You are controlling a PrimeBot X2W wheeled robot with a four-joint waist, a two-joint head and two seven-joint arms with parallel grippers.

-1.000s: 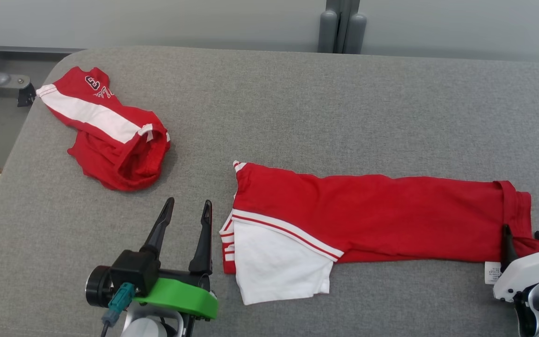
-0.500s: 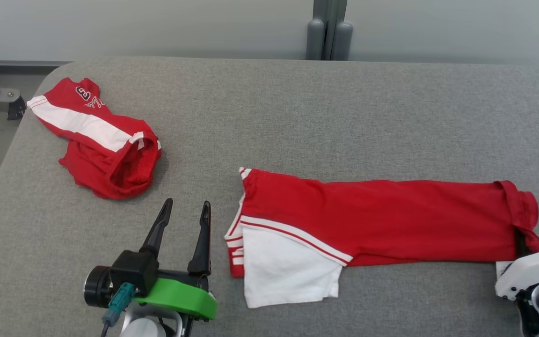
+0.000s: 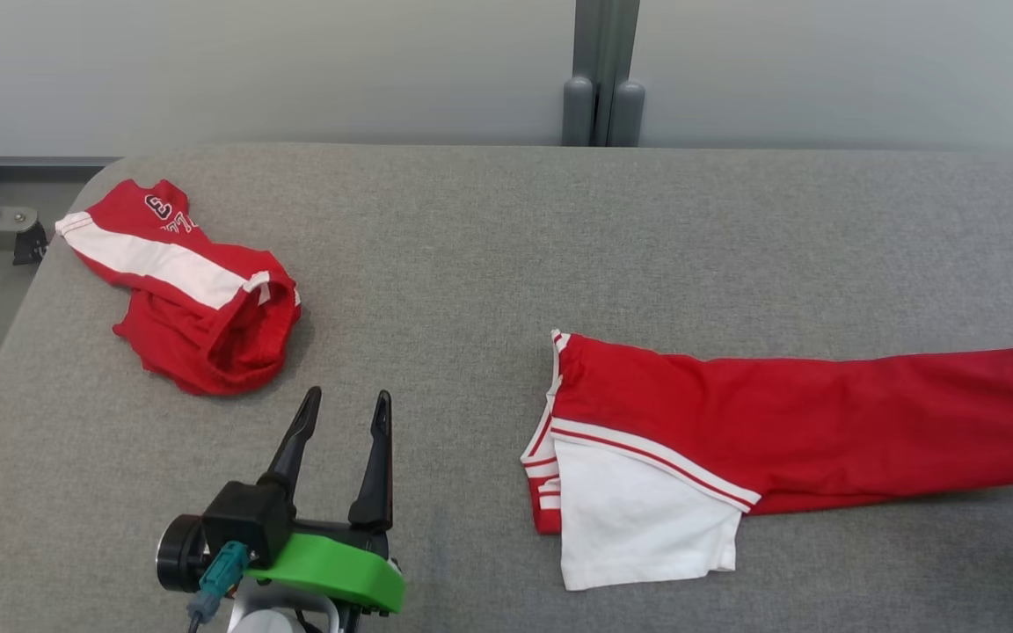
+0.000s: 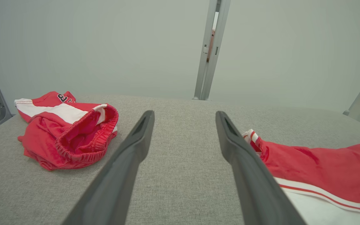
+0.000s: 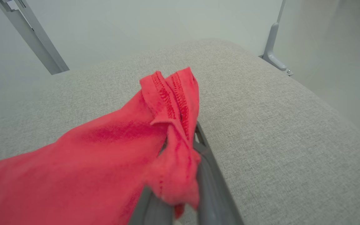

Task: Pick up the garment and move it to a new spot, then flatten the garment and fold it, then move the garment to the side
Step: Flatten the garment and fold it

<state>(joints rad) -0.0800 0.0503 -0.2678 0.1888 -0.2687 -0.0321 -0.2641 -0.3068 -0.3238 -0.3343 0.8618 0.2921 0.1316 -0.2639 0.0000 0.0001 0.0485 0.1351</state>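
The garment (image 3: 779,422) is a long folded red piece with white trim and a white panel, its left part lying on the grey table (image 3: 471,264) and its right end lifted off it by my right gripper. Its right end runs off the edge of the head view. In the right wrist view my right gripper (image 5: 183,140) is shut on the bunched red hem (image 5: 173,93), which drapes over the fingers. My left gripper (image 3: 346,396) is open at the lower left with nothing between its fingers (image 4: 130,162), and the garment (image 4: 317,168) lies to its right.
A second red and white garment (image 3: 194,303) lies crumpled at the table's back left. The table's rounded left edge (image 3: 23,299) and right edge (image 5: 323,103) drop off to the floor. A grey post (image 3: 603,88) stands behind the table.
My right gripper has shut on the garment's right hem and drawn the whole garment to the right across the table. The head camera has tilted slightly. The left gripper has stayed put.
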